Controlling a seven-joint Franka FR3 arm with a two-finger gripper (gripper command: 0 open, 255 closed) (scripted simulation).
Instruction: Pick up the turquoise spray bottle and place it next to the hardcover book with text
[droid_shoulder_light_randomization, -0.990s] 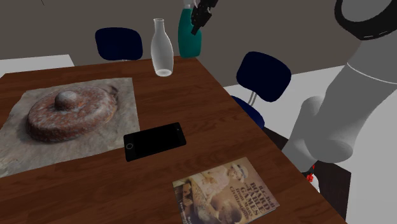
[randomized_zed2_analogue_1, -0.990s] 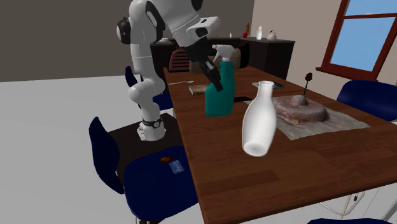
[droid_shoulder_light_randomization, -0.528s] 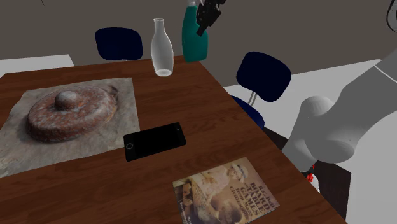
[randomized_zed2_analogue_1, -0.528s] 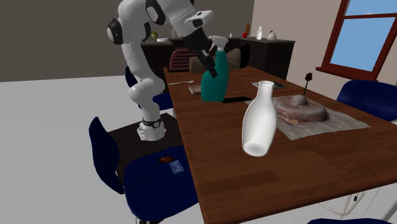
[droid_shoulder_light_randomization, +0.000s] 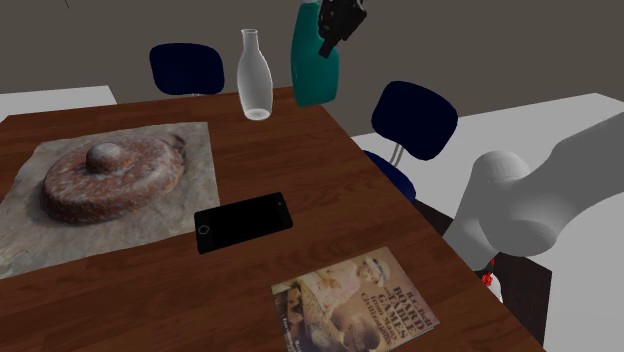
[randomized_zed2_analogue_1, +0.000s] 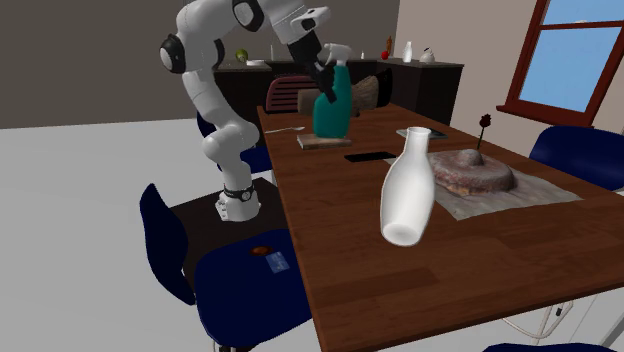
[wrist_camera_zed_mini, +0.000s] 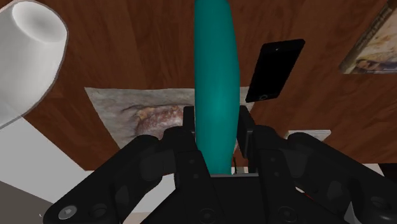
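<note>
Lifting's done compared to a second ago: your hand (droid_shoulder_light_randomization: 335, 22) is clamped on the turquoise spray bottle (droid_shoulder_light_randomization: 312, 70). The bottle has come up off the table (droid_shoulder_light_randomization: 320, 170) and hangs from the hand, clear of the wood. The hardcover book (droid_shoulder_light_randomization: 355, 300) lies well away from the hand, past the black phone (droid_shoulder_light_randomization: 243, 221). So I'd say you're into the carry, with only the set-down beside the book left.

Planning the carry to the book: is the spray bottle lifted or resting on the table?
Lifted: the gripper clasps the spray bottle, whose base hangs clear above the table.
</note>
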